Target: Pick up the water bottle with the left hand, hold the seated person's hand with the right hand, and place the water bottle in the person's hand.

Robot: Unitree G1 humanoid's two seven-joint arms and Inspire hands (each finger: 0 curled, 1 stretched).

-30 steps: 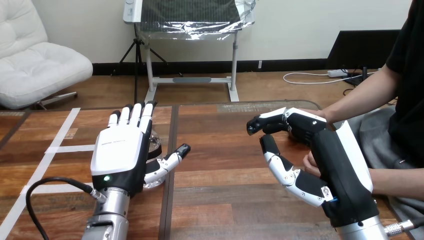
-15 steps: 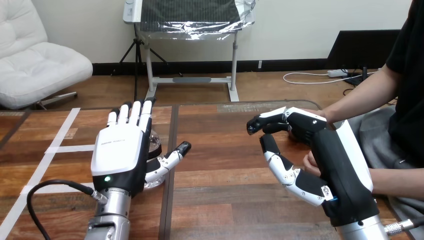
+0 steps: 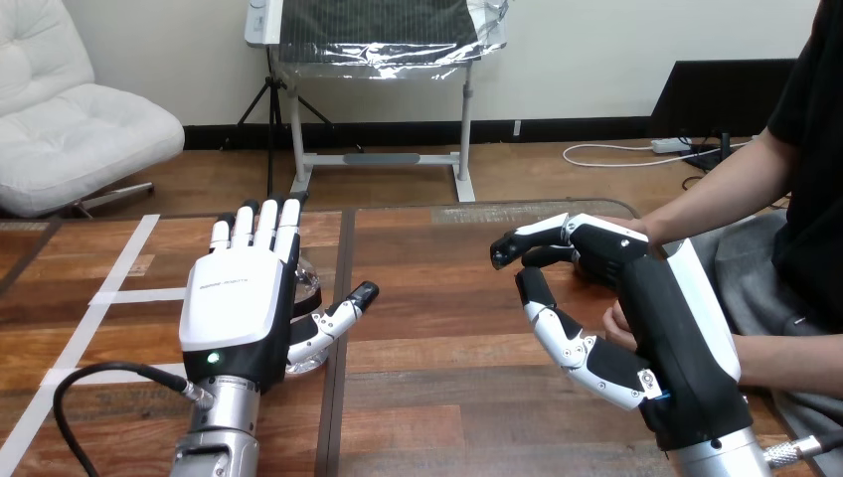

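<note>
The water bottle (image 3: 309, 285) was seen at lower left on the bench (image 3: 437, 388), mostly hidden behind the left hand (image 3: 239, 303), whose fingers were held straight and wide. At right, the right hand (image 3: 664, 308) was kept loosely bent, fingertips close to its thumb tip, just beside the person's hand (image 3: 618, 324).

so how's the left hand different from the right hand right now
The left hand shows its white back to the camera, fingers straight and pointing away; the right hand is turned on its edge. The left hand covers most of the bottle on the left; the right hand is next to the person's hand on the right. Both are the same black-and-white build and hover over the table.
</note>
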